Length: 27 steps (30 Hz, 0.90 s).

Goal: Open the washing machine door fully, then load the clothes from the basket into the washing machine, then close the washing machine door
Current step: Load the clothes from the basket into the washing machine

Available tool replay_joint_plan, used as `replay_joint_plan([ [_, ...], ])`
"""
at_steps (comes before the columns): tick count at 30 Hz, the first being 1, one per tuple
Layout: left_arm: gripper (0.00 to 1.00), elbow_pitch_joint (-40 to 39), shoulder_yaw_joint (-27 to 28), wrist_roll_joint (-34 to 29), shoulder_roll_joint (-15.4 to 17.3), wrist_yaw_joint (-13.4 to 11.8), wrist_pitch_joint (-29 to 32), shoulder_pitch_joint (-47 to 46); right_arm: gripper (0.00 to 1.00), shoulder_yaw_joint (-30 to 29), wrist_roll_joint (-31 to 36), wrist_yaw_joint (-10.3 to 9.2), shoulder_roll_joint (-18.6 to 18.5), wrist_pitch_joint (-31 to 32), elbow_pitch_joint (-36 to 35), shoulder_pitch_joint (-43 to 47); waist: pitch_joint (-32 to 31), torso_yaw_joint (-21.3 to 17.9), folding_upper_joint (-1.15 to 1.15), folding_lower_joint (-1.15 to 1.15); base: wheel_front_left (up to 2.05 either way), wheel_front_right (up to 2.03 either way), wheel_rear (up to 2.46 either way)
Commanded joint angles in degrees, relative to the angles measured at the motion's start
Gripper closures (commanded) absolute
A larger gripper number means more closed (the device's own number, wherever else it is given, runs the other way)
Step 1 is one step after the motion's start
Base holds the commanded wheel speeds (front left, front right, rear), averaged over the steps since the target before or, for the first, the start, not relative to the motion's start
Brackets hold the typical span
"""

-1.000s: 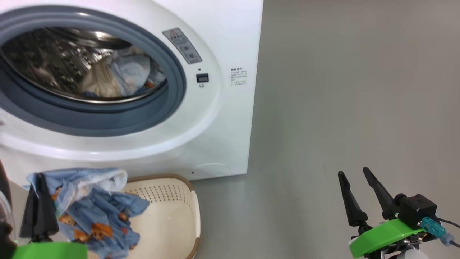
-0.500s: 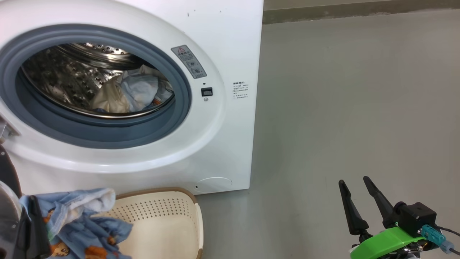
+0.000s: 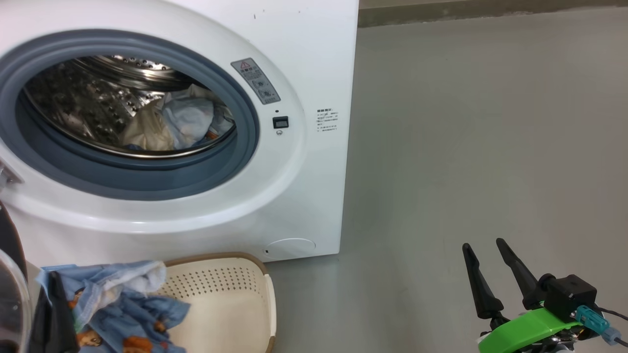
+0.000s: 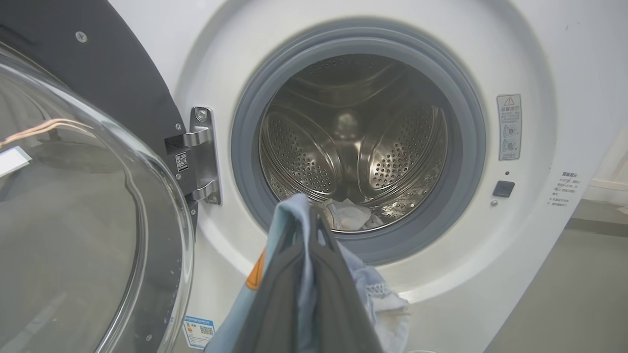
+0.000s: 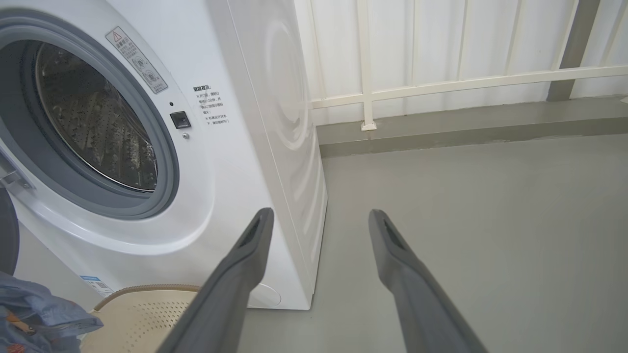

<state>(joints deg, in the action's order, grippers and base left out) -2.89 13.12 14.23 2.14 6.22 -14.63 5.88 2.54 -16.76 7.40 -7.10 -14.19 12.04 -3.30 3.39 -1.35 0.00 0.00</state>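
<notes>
Grey floor [image 3: 466, 147] flanked the big white washing machine [image 3: 304, 196] as left fingers [image 4: 336, 304] stayed clamped on the light-blue printed garment [image 3: 122, 304] before it, right fingers [image 5: 235, 284] wide, empty; loading unfinished.

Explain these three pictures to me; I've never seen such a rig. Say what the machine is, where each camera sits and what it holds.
A wheeled robot with two arms, each ending in a two-fingered tool. One picture looks down from its head; the other two look along each wrist's fingers. Before it stands a white washing machine, door swung open, some pale garments already in the drum. The left tool is shut on a light blue garment over the cream basket on the floor. The right tool is open and empty.
</notes>
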Motion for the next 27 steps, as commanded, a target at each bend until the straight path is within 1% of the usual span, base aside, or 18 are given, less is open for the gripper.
replay_joint_plan([
  [1,1.0,-1.37,1.48,0.19,0.75,-0.49,-0.37,-1.51,0.0,1.15,-0.2,0.09,-0.21,-0.07,-1.58,-0.31,0.26,-0.09,0.0,0.0,0.0,0.0,0.0],
  [9,1.0,0.46,0.21,0.29,0.75,-0.46,-0.37,-4.2,0.0,1.15,-0.19,0.09,-0.1,-0.16,-1.58,-0.91,2.13,-0.72,0.0,0.0,0.0,0.0,0.0],
  [16,1.0,4.47,0.54,-1.12,1.05,0.29,-0.37,-10.87,0.0,1.24,-0.11,0.09,-0.06,-0.24,-1.68,-2.16,5.12,-2.2,0.0,0.0,0.0,0.0,0.0],
  [19,1.0,6.71,0.92,-1.5,2.36,0.62,-0.37,-15.19,0.0,1.41,-0.09,0.09,-0.07,-0.29,-1.76,-2.89,6.74,-3.1,0.0,0.0,0.0,0.0,0.0],
  [22,1.0,8.91,1.11,-1.87,4.34,0.84,-0.37,-20.04,0.0,1.69,-0.05,0.09,0.01,-0.34,-1.83,-3.7,8.5,-4.23,0.0,0.0,0.0,0.0,0.0],
  [27,1.0,14.24,1.2,-2.66,8.41,1.0,-0.37,-28.49,0.0,2.07,-0.06,0.09,0.31,-0.45,-1.82,-5.05,11.79,-6.54,0.0,0.0,0.0,0.0,0.0],
])
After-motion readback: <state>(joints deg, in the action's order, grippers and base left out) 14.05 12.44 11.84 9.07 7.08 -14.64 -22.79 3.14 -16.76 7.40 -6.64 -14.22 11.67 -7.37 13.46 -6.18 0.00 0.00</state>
